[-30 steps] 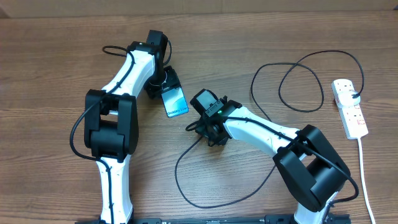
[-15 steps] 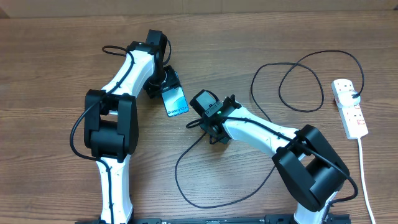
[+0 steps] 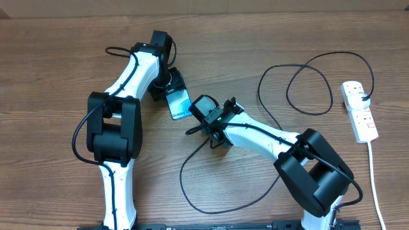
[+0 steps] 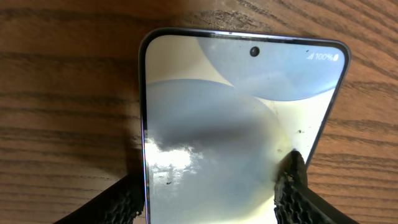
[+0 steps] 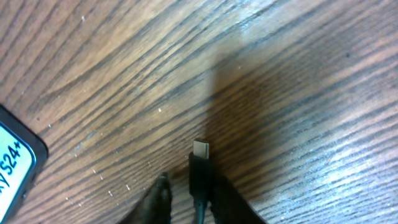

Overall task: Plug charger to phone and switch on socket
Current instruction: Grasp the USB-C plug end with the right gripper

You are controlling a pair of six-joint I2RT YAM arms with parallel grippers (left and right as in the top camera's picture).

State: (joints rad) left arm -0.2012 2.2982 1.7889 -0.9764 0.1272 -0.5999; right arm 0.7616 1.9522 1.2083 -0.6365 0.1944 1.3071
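Wooden table (image 3: pixel 51 51): brown grain is seen throughout.
Left gripper (image 4: pixel 211 180): clamped on the phone (image 4: pixel 242 112), left of centre.
Right gripper (image 5: pixel 191 183): the charger (image 5: pixel 200 163) tip is flanked by its fingers, near the phone; whether it is gripped cannot be told.
Socket (image 3: pixel 359 110): laid at far right.

Bare wood (image 5: pixel 124 74) btwn charger (image 5: pixel 199 163) tip & phone (image 5: pixel 15 163) corner, nothing in the gap (cable slack loops off to the side); left gripper (image 4: pixel 208 199) blocks phone's far end.
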